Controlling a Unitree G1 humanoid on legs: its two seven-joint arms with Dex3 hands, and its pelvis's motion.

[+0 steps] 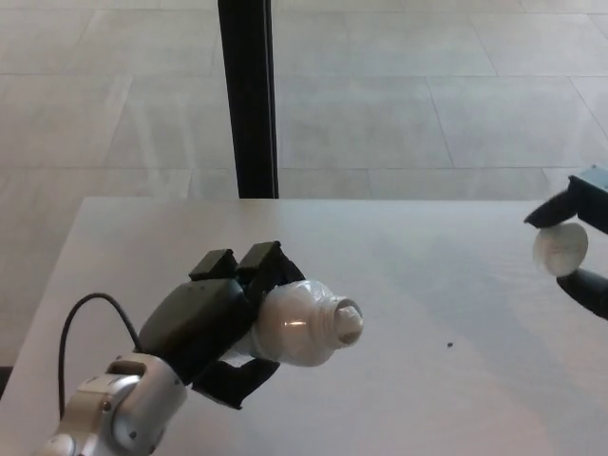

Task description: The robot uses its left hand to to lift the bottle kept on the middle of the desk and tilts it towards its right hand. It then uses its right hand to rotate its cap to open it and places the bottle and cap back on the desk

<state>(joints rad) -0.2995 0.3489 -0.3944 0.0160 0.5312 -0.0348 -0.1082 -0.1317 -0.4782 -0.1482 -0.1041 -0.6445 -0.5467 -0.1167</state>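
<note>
My left hand is shut on a white bottle, held above the desk and tilted so its open neck points to the right. The cap is off the bottle. At the right edge of the picture my right hand is only partly in view, its black fingers pinching the round white cap well away from the bottle.
A black post stands just behind the desk's far edge, in front of a tiled floor. A black cable loops from my left wrist. A tiny dark speck lies on the desk.
</note>
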